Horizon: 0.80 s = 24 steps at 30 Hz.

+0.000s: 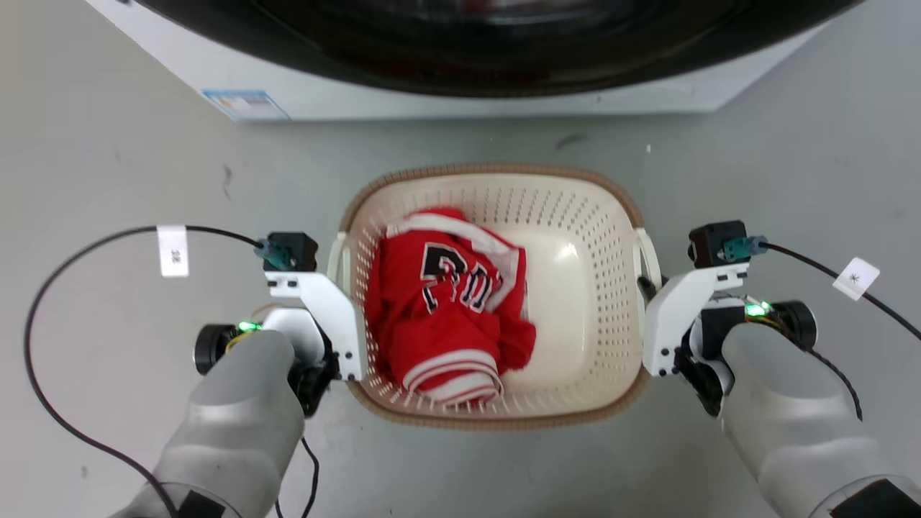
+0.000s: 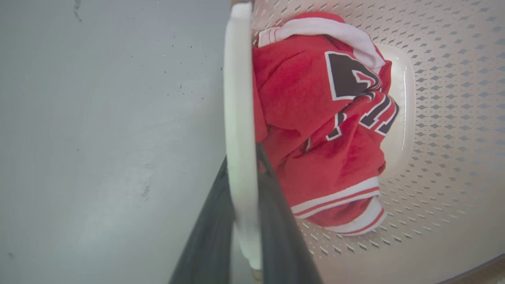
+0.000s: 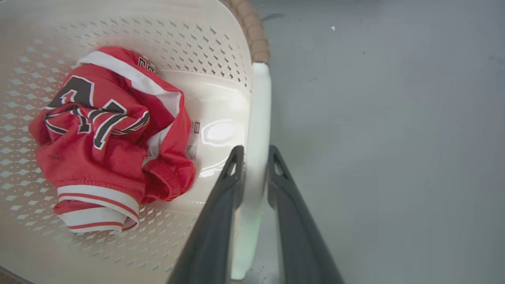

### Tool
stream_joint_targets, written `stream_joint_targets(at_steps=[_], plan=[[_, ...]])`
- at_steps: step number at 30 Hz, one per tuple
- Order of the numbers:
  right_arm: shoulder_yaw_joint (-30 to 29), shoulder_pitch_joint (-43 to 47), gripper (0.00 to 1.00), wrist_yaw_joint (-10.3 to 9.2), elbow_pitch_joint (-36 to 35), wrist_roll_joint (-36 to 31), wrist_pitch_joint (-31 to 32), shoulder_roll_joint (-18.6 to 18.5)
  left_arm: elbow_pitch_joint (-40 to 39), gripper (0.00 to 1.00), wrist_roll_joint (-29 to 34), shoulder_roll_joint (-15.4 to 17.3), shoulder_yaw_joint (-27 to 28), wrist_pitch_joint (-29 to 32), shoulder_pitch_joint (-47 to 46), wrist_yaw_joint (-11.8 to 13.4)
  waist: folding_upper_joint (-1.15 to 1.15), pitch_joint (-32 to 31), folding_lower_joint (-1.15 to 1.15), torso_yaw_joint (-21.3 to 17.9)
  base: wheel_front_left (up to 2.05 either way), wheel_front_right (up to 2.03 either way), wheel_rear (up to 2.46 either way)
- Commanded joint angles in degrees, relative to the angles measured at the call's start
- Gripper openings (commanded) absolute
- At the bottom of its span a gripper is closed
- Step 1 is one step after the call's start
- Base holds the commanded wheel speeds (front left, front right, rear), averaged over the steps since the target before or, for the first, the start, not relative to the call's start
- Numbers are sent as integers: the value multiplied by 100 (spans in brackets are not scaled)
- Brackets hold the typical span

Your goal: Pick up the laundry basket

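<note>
Jersey [image 1: 439,309] in laundry basket [image 1: 575,216], washer [image 1: 432,93] behind

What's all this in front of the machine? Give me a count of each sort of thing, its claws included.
laundry basket: 1
red jersey: 1
washer: 1
claws: 2, the left claw and the right claw
Total: 5
</note>
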Motion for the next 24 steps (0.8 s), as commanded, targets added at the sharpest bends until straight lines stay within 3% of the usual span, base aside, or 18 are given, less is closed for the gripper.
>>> stream_joint_targets(at_steps=[1,14,24], plan=[[98,98,0,80,-87,73,93,159,-90,0,-57,-248,-74,45,35,-78,0,-461,0,108,0,0,0],[477,458,0,81,-217,812,1486,-82,-83,0,-607,-424,-491,980,339,-82,0,-1792,0,361,0,0,0],[639,548,0,81,-195,1172,2152,-114,-138,0,-920,-399,-771,1539,506,-82,0,-2540,0,424,0,0,0]])
